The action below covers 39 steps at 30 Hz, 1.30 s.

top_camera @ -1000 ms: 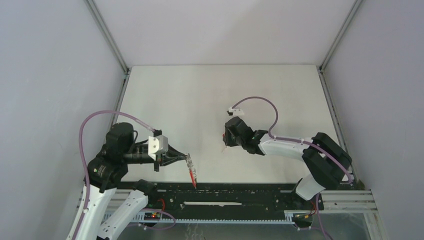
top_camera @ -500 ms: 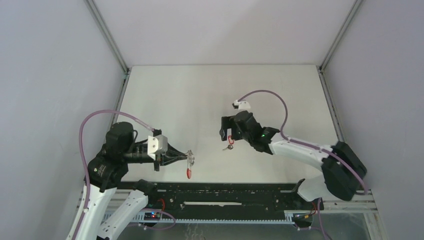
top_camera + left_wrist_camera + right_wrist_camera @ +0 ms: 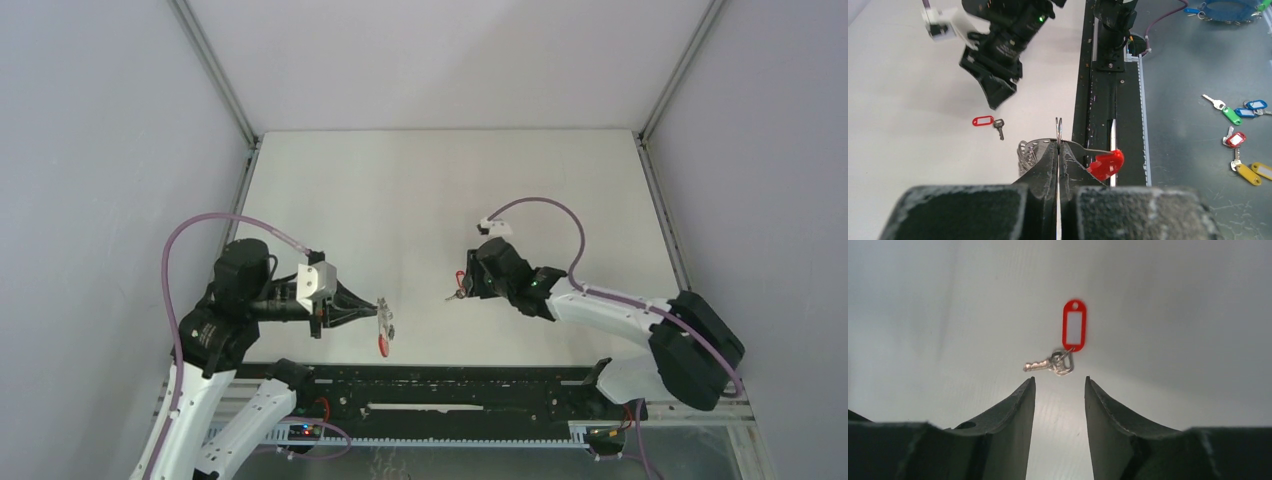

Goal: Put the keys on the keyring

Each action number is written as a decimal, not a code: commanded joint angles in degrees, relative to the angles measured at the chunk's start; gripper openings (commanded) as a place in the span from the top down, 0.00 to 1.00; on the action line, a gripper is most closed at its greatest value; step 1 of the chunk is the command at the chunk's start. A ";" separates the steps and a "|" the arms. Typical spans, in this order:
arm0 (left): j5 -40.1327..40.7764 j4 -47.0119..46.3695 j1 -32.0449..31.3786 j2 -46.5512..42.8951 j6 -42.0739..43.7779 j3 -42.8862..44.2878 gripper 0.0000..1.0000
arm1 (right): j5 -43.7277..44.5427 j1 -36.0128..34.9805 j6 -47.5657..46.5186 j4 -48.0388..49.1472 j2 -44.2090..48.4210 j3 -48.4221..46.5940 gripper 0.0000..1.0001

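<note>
- The left gripper (image 3: 380, 307) is clenched hard on the keyring (image 3: 1105, 164); a thin silver loop pokes up between the shut fingertips, the red arc hangs off to one side, the row of small metal loops sits on the other
- That keyring is up in the air, just on the table side of the black rail (image 3: 450, 380), over the rail's left part
- The right gripper (image 3: 1059, 390) is released; its jaws stand apart with nothing between them, and it hovers low over the white table (image 3: 400, 190), farther from the rail than the left one and about level with the rail's middle
- The tagged key (image 3: 1050, 364) lies flat on the table just ahead of those parted fingertips, clear of both; its blade points sideways, and its red tag (image 3: 1074, 329) stretches away from the gripper, linked on by a small ring
- Beyond the rail's far side from the table there is a grey floor (image 3: 1188, 75); spare keys (image 3: 1233, 115) lie scattered there with green, blue, red and yellow tags
</note>
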State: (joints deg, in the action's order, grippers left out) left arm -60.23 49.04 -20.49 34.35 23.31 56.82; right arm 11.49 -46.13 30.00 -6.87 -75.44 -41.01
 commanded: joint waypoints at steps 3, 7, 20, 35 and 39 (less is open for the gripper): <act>-1.42 -2.35 0.35 0.24 -1.16 2.18 1.00 | 4.60 -4.49 9.52 3.93 -7.33 -0.46 0.51; -1.56 -2.20 0.36 0.18 -1.25 2.10 1.00 | 4.26 -4.67 10.18 5.32 -10.55 -1.36 0.52; -1.76 -2.28 0.32 -0.01 -1.00 2.22 1.00 | 5.92 -3.68 9.00 8.58 -13.39 -1.79 0.62; -1.70 -2.41 0.30 -0.52 -1.69 2.72 1.00 | 4.61 -2.21 8.46 9.88 -16.73 -3.22 0.74; -1.74 -2.35 0.34 -0.45 -1.60 2.79 1.00 | 4.43 -2.21 8.17 9.53 -16.94 -3.47 0.86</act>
State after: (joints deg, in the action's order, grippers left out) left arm -60.29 48.53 -20.49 34.35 22.50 56.82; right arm 15.07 -48.71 38.30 1.43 -92.14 -42.35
